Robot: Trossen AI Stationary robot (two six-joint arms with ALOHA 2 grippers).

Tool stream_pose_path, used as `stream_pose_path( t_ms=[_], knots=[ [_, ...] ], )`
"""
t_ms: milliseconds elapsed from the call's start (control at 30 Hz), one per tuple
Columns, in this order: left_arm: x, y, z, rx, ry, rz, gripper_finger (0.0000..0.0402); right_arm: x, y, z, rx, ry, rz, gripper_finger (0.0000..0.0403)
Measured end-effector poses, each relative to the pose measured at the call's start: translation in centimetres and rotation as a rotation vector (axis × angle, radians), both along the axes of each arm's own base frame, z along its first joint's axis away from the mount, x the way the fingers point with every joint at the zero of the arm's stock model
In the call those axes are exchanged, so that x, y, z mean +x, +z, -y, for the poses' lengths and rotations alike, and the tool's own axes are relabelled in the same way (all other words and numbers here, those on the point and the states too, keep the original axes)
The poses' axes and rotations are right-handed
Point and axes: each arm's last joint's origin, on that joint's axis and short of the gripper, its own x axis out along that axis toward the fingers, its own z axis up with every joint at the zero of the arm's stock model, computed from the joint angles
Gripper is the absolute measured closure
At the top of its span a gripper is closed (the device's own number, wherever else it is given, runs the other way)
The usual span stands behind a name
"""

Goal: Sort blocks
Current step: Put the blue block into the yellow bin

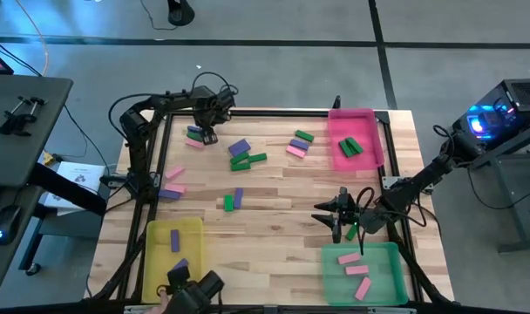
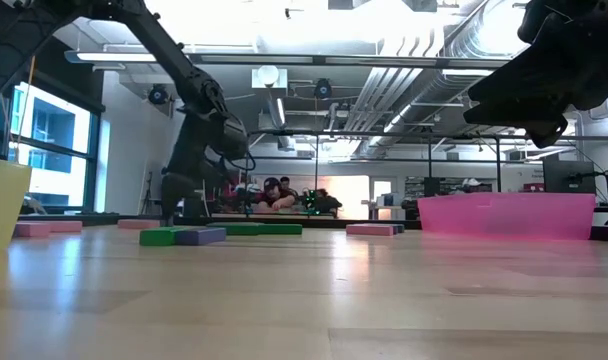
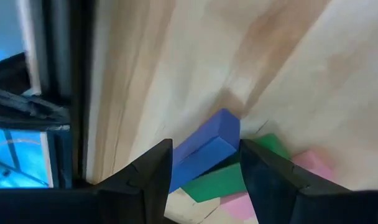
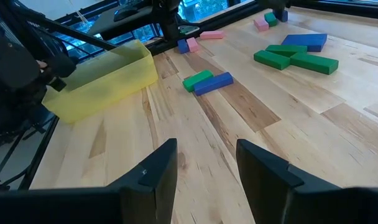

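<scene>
A purple block [image 3: 204, 152] sits between the two dark fingers of the left pincer [image 3: 204, 171], at the far left corner of the wooden counter [image 1: 282, 196]. It rests tilted on top of a green block [image 3: 220, 182] and a pink block [image 3: 313, 165], in a small heap. Its long axis slants across the gap between the fingers, so they stand nearer its two ends. The fingers stand moderately apart; whether they already press the block cannot be told.

In the high view the left pincer [image 1: 204, 131] hangs over that heap, close to the counter's dark frame. Other blocks lie scattered across the middle of the counter. A yellow tray [image 1: 152, 253] at the near left holds purple blocks, a green tray [image 1: 391, 277] at the near right holds pink ones, and a pink tray [image 1: 374, 139] at the far right holds green ones.

The right pincer [image 1: 343, 222] waits above the counter beside the green tray, fingers partly open and empty. The left arm is far nearer the purple block.
</scene>
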Motion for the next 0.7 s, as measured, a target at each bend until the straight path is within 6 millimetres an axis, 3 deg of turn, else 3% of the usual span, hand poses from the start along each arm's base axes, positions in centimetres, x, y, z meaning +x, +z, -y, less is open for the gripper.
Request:
stream_pose_path(
  t_ms=[200, 567, 700],
  knots=[
    [-0.4, -1.0, 0.4, -0.013, -0.03, -0.009, 0.0242, 0.0, 0.0, 0.0, 0.001, 0.0, 0.0, 0.0253],
    [-0.2, -0.9, 0.3, -0.003, -0.031, 0.005, 0.037, 0.0, 0.0, 0.0, 0.001, 0.0, 0.0, 0.0253],
    [0.8, -0.9, 0.8, 0.022, -0.08, 0.015, 0.0378, 0.0, 0.0, 0.0, 0.001, 0.0, 0.0, 0.0253]
  ],
)
